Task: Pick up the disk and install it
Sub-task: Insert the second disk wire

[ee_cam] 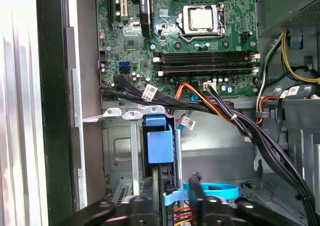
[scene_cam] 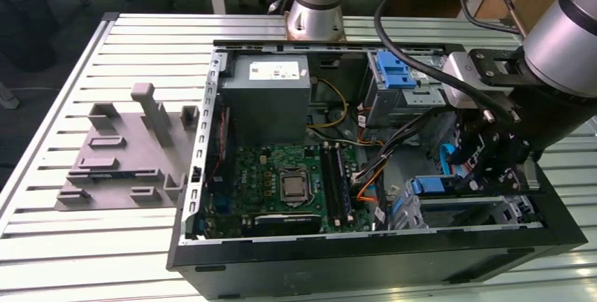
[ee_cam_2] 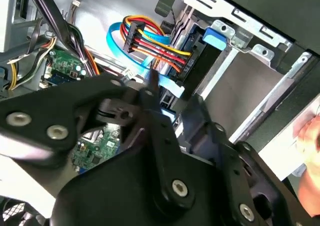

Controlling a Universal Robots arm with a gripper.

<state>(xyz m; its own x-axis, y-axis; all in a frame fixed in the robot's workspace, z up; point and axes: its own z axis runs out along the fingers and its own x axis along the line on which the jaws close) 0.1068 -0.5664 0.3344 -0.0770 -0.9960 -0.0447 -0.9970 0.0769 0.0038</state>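
PC case (scene_cam: 373,260): open, side panel off.
Gripper (scene_cam: 485,166): down inside case, at its front-bottom corner. Grip state: partly open; cannot tell if opening, closing or still. Likely step is seating the disk; best done w/ a straight push along the bay rails, no twist, low force until it stops.
Drive cage (ee_cam: 117,151): in that same case corner.
Disk (ee_cam: 160,146): in the cage, on edge. Blue frame end faces out of case; long axis prob. runs toward case floor.
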